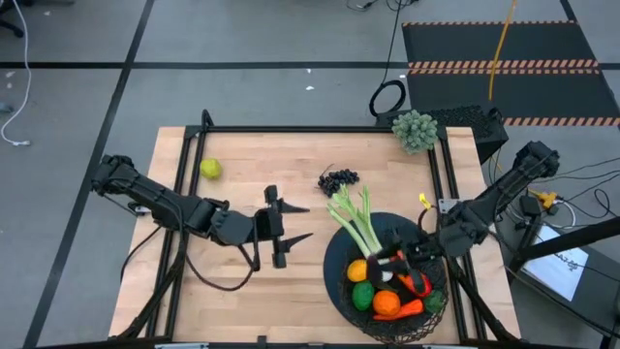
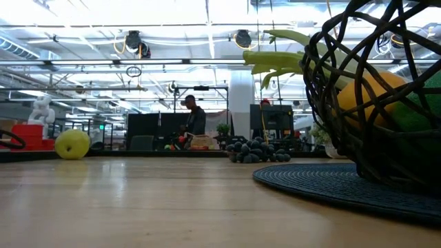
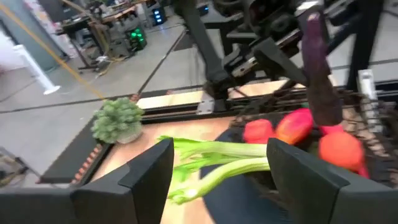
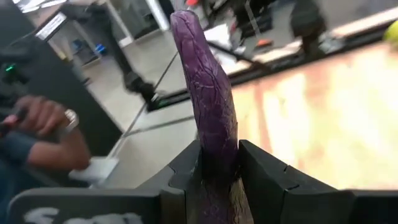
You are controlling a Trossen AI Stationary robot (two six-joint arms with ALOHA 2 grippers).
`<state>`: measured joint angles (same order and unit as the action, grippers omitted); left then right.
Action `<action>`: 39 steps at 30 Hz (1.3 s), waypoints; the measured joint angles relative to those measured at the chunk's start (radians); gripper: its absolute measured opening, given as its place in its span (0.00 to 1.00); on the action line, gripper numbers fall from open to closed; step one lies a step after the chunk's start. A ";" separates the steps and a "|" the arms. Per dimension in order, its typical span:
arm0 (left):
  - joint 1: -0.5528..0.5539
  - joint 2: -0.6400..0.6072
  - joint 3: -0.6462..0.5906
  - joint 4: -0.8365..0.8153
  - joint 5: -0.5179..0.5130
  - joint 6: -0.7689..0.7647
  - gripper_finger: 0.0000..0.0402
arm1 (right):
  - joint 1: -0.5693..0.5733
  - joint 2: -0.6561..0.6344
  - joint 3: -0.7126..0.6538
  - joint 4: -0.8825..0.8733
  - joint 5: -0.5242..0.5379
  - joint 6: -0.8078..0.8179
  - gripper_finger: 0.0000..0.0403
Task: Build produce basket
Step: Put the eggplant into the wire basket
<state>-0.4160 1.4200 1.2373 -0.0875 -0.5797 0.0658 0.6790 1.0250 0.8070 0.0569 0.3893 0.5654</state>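
The black wire basket (image 1: pixel 341 254) stands on a dark round mat at the table's near right. It holds an orange (image 1: pixel 356 271), a lime, a carrot (image 1: pixel 409 308) and a red-orange mango (image 3: pixel 292 124). The celery (image 1: pixel 354 218) lies with its stalks in the basket and its leafy end over the rim. My right gripper (image 1: pixel 399 258) hovers over the basket, shut on the purple eggplant (image 4: pixel 208 87). My left gripper (image 1: pixel 294 225) stands open at mid-table, left of the basket, with nothing between its fingers. The grapes (image 1: pixel 337 180) and a yellow-green fruit (image 1: pixel 210 169) rest on the table. My right gripper pinches the eggplant between its two fingers around its middle. The eggplant stands upright across the fingers, and sticks out above and below them. It is lifted clear above the produce in the basket (image 3: pixel 320 74).
A grey-green bumpy clump (image 1: pixel 415 129) sits at the table's far right corner. A black frame rail (image 1: pixel 320 129) runs along the table's far edge. Bare wood lies between the yellow-green fruit and the basket. A person's hand (image 4: pixel 43 121) shows beyond the table.
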 joint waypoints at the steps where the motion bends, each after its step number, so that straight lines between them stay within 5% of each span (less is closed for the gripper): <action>1: -0.010 0.000 0.000 0.000 0.000 -0.002 0.63 | 0.019 0.005 0.000 -0.005 0.000 0.021 0.24; 12: -0.073 0.000 0.000 0.001 0.002 -0.047 0.59 | 0.142 0.042 0.000 -0.137 0.004 0.178 0.24; 25: -0.071 0.001 0.000 0.001 0.002 -0.042 0.60 | 0.124 0.044 0.000 -0.558 0.007 0.524 0.24; 39: -0.069 0.001 0.000 -0.025 0.002 -0.049 0.60 | 0.097 0.044 -0.078 -0.537 -0.054 0.602 0.29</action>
<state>-0.4847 1.4212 1.2373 -0.1130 -0.5777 0.0170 0.7761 1.0687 0.7293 -0.4804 0.3352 1.1672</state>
